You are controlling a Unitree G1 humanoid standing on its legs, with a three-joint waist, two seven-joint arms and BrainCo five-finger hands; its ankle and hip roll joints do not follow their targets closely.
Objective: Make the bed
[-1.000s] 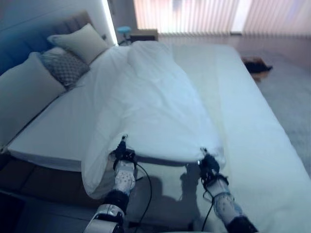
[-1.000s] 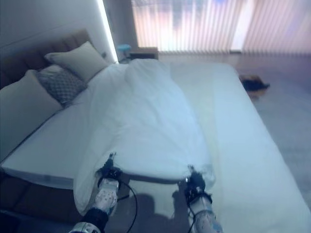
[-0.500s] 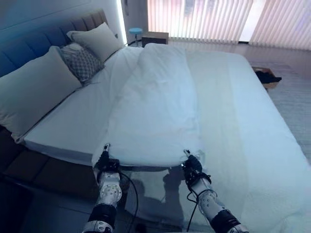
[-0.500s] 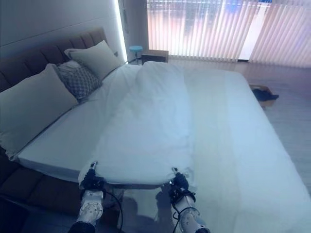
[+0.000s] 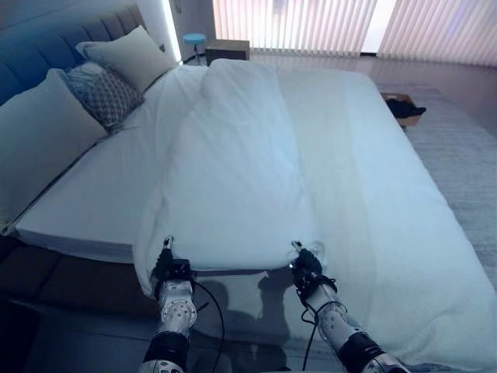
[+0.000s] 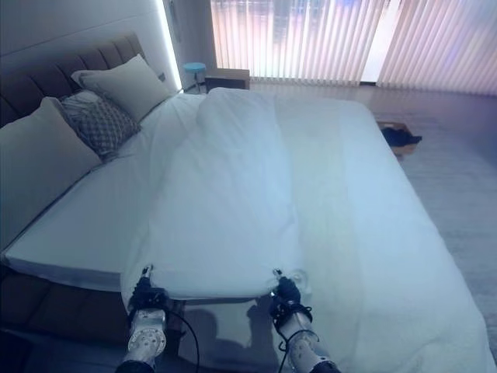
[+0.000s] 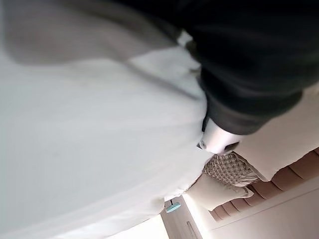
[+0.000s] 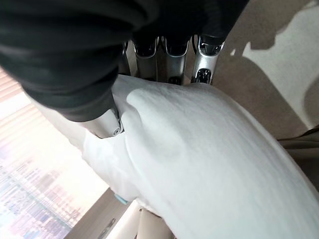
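While the white duvet lies crosswise over the bed, folded narrow, its near edge is lifted off the mattress. Left hand grips the near-left corner, right hand the near-right corner. Pillows sit far left.

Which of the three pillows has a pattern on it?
The middle pillow, wedged between the two plain ones at the headboard. It has a grey woven-looking pattern; the big near pillow and the far pillow are plain.
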